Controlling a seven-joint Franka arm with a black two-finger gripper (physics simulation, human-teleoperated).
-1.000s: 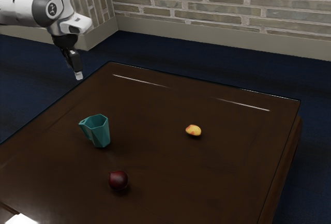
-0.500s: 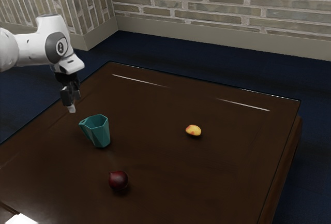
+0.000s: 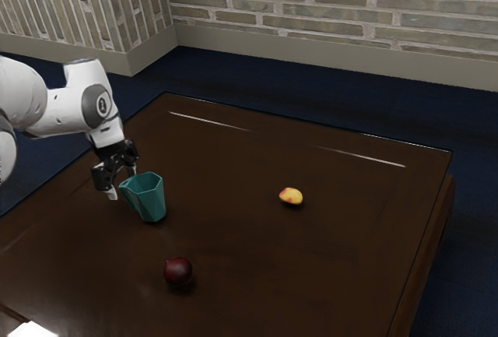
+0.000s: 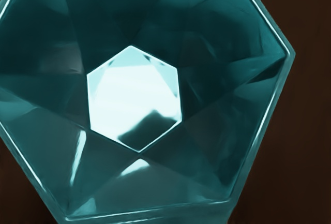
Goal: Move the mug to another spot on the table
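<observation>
**Inspector:** Where is the mug?

**Clerk:** The teal mug [image 3: 146,197] stands upright on the dark wooden table [image 3: 311,259], toward the exterior view's left part of the tabletop. Its walls are faceted and its mouth faces up.

**Inspector:** And the gripper?

**Clerk:** The black gripper [image 3: 122,183] hangs at the mug's ten o'clock in the exterior view, at about rim height. The white arm [image 3: 54,107] enters from the exterior view's left. The fingers are spread apart and pinch nothing. One white-tipped finger [image 3: 110,191] sits outside the wall at the mug's nine o'clock. The other is up by the rim at about eleven o'clock. I cannot tell whether either finger touches the mug.

**Inspector:** What does the wrist view show?

**Clerk:** It looks straight down into the mug [image 4: 232,146]. The rim is six-sided, the inner walls are dark teal, and the floor is a pale hexagon. The dark table [image 4: 310,141] shows past the rim.

**Inspector:** Any other items?

**Clerk:** A dark red fruit [image 3: 177,271] lies near the mug at its five o'clock. A yellow-orange fruit [image 3: 291,195] lies well apart at three o'clock. Both rest on the table and neither touches the mug. A brick wall [image 3: 327,2] and blue carpet [image 3: 327,96] lie beyond the table at twelve o'clock.
</observation>
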